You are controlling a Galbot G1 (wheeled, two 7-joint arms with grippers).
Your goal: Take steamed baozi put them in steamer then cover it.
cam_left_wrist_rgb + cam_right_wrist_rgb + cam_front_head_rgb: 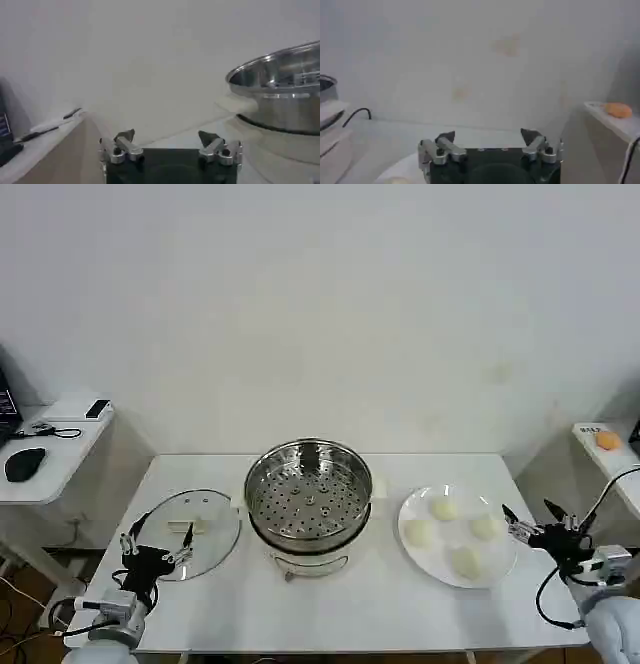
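starting the first step, i hold my right gripper (528,521) open and empty beside the plate (412,546), and next must reach a steamed baozi (484,527) for the steamer (308,491).

Bare lab-like test room, plain white wall (320,304), white table (330,604), side desk (50,454) with computer mouse (24,463)

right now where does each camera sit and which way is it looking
Head view: high on the robot, facing forward and down at the table, steamer, plate of steamed baozi and glass lid; both arms at the near corners.
Left wrist view: behind the left gripper, low, facing the wall; its open jaws show.
Right wrist view: behind the right gripper, facing the wall; open jaws show.
Shared: the steamer appears in head and left wrist views.
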